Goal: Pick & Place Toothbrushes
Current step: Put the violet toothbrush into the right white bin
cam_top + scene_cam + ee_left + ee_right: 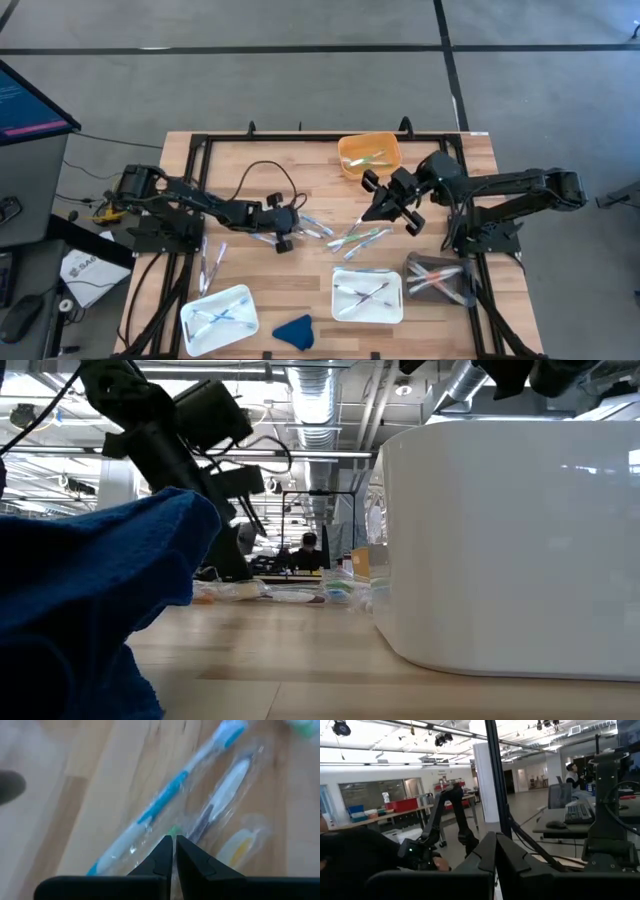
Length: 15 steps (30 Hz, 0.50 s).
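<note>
Several wrapped toothbrushes [345, 236] lie loose on the wooden table's middle. My left gripper [297, 224] is shut and points down at their left end. In its wrist view the shut tips [174, 841] stand over a blue-and-white toothbrush [165, 802], a white one [226, 792] and a yellow one [240, 847], all in clear wrappers. My right gripper [380, 207] hangs raised over the pile's right part. It is shut and empty, pointing out into the room [495, 851]. My left gripper's shut fingertips [165, 851] come slanting down from the table's left onto the wrapped toothbrushes. A green speck [174, 829] shows right at their tips. Whether they touch a wrapper or the table, I cannot tell.
An orange bin [370, 156] at the far middle holds a toothbrush. Two white trays [218, 318] [367, 295] and a clear bin [440, 278] near the front hold more. A blue cloth lump [293, 330] lies at the near edge. A black cable [262, 172] loops behind the left arm.
</note>
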{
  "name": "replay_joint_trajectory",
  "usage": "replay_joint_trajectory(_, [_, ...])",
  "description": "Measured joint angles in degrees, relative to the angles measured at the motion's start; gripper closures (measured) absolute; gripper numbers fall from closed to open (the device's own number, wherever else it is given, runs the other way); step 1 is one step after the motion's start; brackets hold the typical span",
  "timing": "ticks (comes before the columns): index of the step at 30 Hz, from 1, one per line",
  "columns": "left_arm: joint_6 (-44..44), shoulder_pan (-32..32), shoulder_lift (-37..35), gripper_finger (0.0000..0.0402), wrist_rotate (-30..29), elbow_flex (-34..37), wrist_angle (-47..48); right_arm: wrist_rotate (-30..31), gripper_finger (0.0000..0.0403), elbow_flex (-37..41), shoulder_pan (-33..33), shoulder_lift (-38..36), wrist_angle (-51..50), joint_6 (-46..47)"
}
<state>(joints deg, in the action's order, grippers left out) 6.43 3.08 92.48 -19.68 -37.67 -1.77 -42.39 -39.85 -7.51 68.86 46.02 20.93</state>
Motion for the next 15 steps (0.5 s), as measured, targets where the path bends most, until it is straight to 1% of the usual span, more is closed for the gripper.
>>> replay_joint_trajectory(4, [0.0, 0.4, 1.2, 0.0385, 0.1, 0.0, -0.6, 0.0, 0.0403, -0.2, 0.0, 0.0, -0.8, -0.3])
replay_joint_trajectory(10, [0.0, 1.8, 0.7, 0.0385, 2.2, 0.0, -2.2, 0.0, 0.0403, -0.2, 0.0, 0.0, -0.9, -0.4])
replay_joint_trajectory(15, [0.0, 2.9, 0.6, 0.0385, 2.6, 0.0, -2.3, 0.0, 0.0403, -0.2, 0.0, 0.0, -1.0, -0.4])
